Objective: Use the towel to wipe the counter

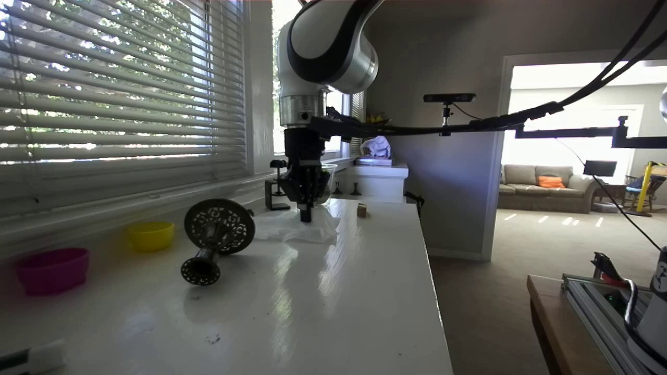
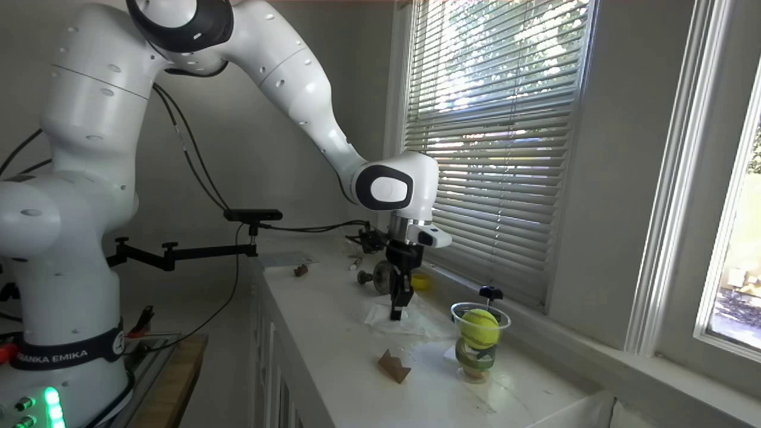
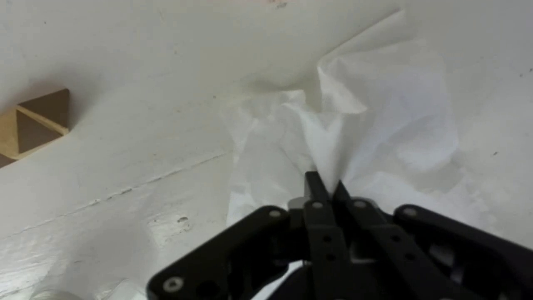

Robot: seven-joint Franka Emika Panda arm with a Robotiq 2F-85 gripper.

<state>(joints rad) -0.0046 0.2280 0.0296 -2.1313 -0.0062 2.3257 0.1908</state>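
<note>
In the wrist view the towel (image 3: 408, 104) lies on the bench (image 3: 137, 87), a raised fold running upward from the fingers (image 3: 322, 225), which pinch it, and one corner pointing toward the top, right of centre; crumpling leaves its long axis unclear. It is white, thin and creased. A brown block (image 3: 50, 108) sits apart at left. In an exterior view a clear cup (image 2: 506, 324) holding a yellow-green ball (image 2: 480, 330) stands near the towel; in both exterior views a perforated metal stand (image 1: 211, 237) lies on its side.
</note>
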